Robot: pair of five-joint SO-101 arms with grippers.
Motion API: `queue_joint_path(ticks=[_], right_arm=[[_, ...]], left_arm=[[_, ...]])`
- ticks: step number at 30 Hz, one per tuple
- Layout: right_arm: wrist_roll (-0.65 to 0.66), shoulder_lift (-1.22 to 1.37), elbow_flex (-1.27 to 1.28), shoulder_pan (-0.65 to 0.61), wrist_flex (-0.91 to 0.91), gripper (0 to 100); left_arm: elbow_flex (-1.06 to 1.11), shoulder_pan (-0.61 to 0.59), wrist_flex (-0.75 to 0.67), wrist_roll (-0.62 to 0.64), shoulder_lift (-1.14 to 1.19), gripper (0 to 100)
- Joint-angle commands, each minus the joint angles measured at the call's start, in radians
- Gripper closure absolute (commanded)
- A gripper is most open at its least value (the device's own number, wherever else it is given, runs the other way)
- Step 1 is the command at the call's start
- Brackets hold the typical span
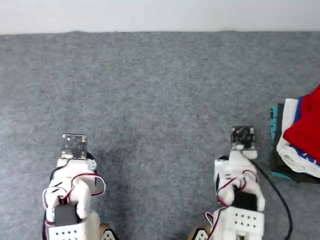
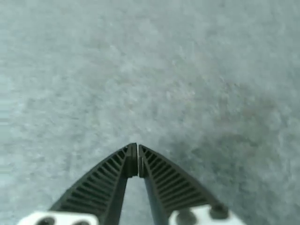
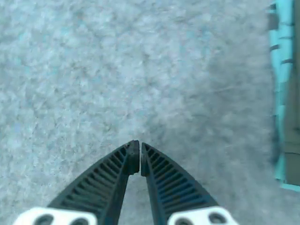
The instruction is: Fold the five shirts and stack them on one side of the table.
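- Fingers of the left arm (image 2: 133,159) are pressed together on nothing, low over the grey tabletop (image 1: 160,90) at seven o'clock.
- Right arm's fingers (image 3: 134,157) are likewise closed and empty, at five o'clock.
- Shirts (image 1: 300,135) lie stacked at three o'clock; the job looks done, hence both arms sit clear.

A flat grey felt-covered table (image 1: 160,90) stretches wide before me, evenly lit, meeting a plain pale white wall (image 1: 160,15) along its far edge.
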Motion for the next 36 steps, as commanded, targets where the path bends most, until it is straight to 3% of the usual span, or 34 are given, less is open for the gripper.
queue_joint_path(ticks=[1,8,17,36], right_arm=[[-0.044,-0.13,0.029,-0.041,0.045,99.1],[-0.193,-0.291,0.025,-0.203,0.292,99.0],[-0.167,-0.308,0.025,-0.211,0.463,99.0],[-0.166,-0.311,0.025,-0.213,0.476,99.0]], left_arm=[[-0.002,0.02,-0.035,0.006,-0.008,99],[-0.002,0.018,-0.006,0.005,-0.003,99],[-0.002,0.014,0.173,0.006,-0.008,99],[-0.002,0.014,0.173,0.003,-0.008,99]])
